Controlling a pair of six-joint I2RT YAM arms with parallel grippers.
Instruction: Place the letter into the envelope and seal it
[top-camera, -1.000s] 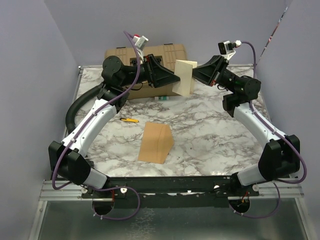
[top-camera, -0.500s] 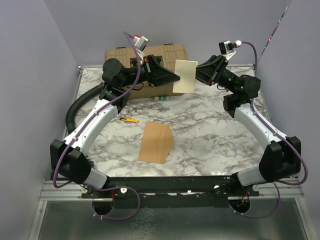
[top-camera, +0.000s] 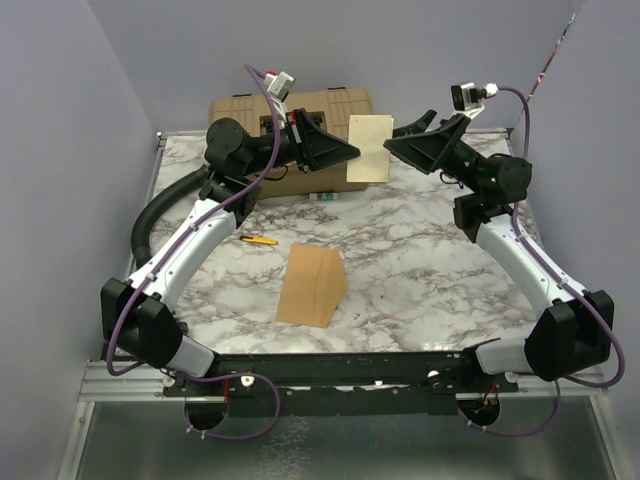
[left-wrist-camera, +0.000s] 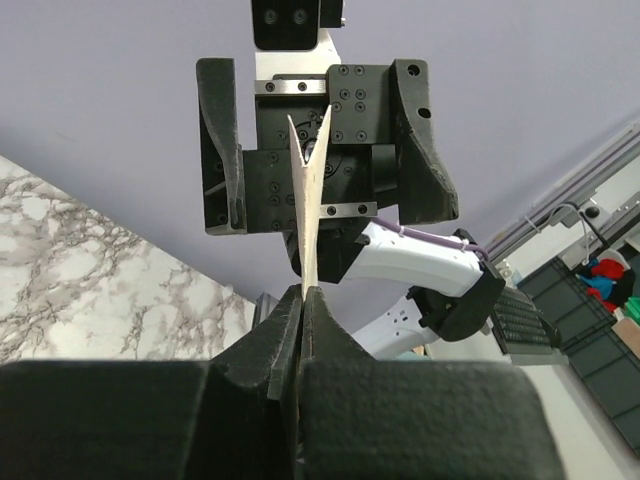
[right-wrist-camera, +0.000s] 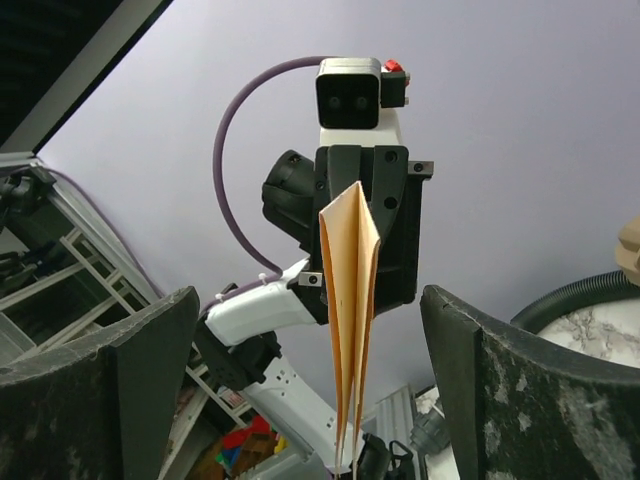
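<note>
Envelope of flat kraft-brown paper (top-camera: 312, 286) lying on the white marbled table (top-camera: 430, 250) toward the near edge, well apart from both arms. Farther back and raised off the table, left gripper (top-camera: 350, 156) clamped tight on the left edge of the pale pinkish-tan paper letter (top-camera: 370, 148), sheet upright in the air. Right gripper (top-camera: 405, 137) at the letter's right edge, jaws spread wide on either side, not touching it.

Letter (top-camera: 369, 148) now in left hand (top-camera: 352, 153) alone, right hand (top-camera: 394, 137) spread wide.
</note>
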